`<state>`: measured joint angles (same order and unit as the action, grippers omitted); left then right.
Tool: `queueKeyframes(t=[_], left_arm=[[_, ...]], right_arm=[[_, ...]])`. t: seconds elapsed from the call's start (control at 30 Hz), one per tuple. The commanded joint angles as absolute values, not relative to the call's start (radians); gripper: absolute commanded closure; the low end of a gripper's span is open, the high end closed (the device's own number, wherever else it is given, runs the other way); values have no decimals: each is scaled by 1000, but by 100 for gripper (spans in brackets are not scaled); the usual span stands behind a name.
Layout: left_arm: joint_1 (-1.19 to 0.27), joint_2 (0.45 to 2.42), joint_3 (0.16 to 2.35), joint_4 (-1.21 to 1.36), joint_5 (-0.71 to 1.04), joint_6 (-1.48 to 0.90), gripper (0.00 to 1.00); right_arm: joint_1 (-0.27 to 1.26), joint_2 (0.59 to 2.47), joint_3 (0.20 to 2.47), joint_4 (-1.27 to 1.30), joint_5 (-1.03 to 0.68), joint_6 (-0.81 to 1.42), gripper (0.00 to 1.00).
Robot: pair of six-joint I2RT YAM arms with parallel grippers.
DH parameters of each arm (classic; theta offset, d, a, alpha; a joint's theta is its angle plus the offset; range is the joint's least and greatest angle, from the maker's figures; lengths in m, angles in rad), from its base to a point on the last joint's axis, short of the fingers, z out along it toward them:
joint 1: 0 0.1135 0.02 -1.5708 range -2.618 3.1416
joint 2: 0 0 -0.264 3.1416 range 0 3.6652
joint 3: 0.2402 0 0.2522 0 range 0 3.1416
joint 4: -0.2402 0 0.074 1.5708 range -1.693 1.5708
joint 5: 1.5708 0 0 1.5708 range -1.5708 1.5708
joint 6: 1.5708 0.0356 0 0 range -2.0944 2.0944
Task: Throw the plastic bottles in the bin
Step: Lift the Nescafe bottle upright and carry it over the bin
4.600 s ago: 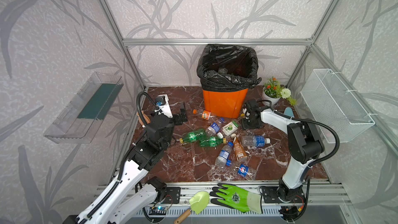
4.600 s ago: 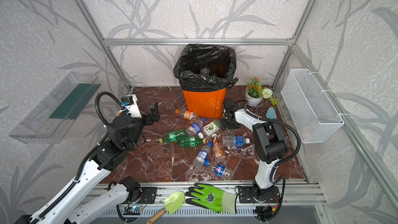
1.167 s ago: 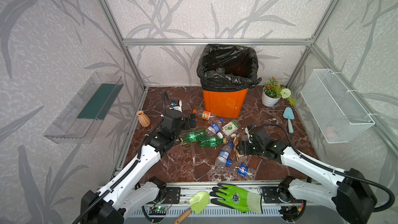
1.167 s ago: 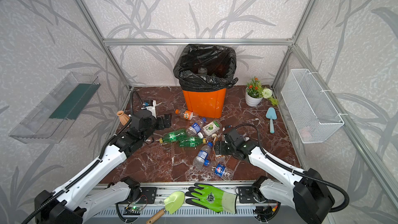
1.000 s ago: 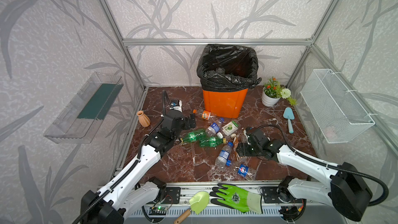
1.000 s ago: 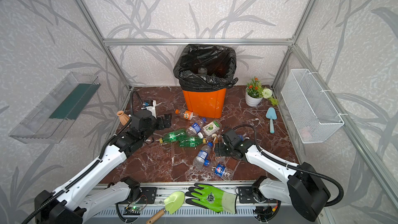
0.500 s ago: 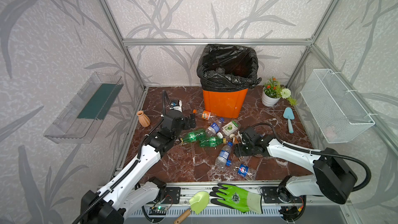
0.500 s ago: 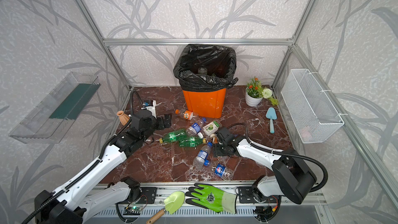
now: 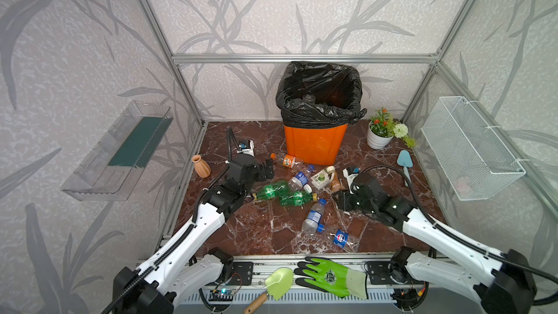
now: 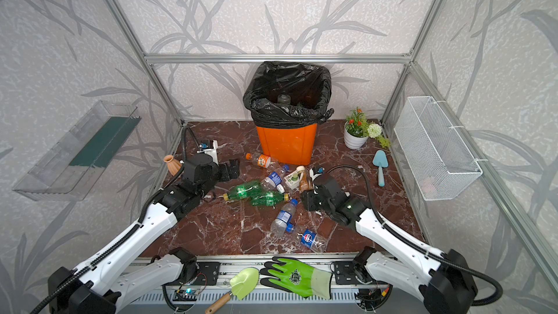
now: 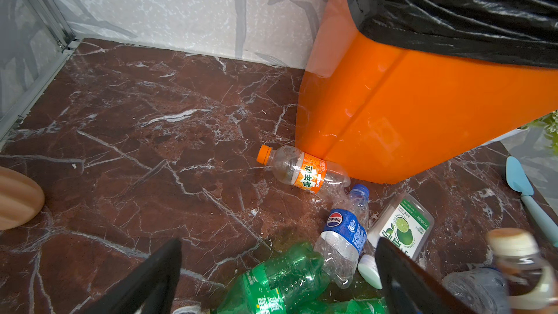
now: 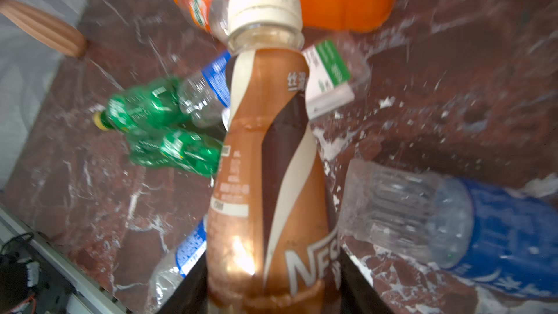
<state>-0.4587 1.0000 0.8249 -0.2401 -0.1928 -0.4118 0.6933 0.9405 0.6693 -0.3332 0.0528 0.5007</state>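
R gripper: jaws clamped on the lower body of the brown coffee bottle, cream cap pointing away from the wrist. The bottle reads sharp while the marble floor behind is smeared, so I judge it's riding w/ the gripper, not lying loose. In both top views it sits centre-right, on the near side of the bin.

L gripper: jaws spread wide, nothing between them, hovering over the two green bottles.

To do this step well:
- Your grip is low on the body, so it's prob. top-heavy. Go straight up before you swing, or the cap end may lever out.
- The clear blue-label bottle lies just beside one jaw. Lifting first avoids dragging it.
- The bin is tall, far centre, w/ a loose black bag over the rim. Get the bottle fully above the rim and over the middle of the opening, then let go. Don't snag the bag.
- Hold L arm left while R reaches far.
- The orange-label bottle against the bin's base suits L next.

Plenty of bottles remain on the floor.
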Motion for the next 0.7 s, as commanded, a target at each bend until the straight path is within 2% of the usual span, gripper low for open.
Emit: queueKeyframes(t=[0.0,0.2,0.37,0.53,0.6,0.67], left_arm=[[-454,995,822,-253,-234,-438,1],[-455,995,827,-256,-252,-446,1],[-454,982,827,-263,-255,-451,1],[-455,965,815,-255,-255,-466,1],[-454,962,809,-249,-248,-471,1],[-455,963,807,-240,-242,-474,1]], right_arm=[[696,782,666,-207,191,424,50],[697,604,724,50,271,224,51],[697,584,789,367,298,9,52],[693,728,905,622,286,-140,51],[667,847,1034,570,242,-150,51],[591,992,1211,404,122,-55,50]])
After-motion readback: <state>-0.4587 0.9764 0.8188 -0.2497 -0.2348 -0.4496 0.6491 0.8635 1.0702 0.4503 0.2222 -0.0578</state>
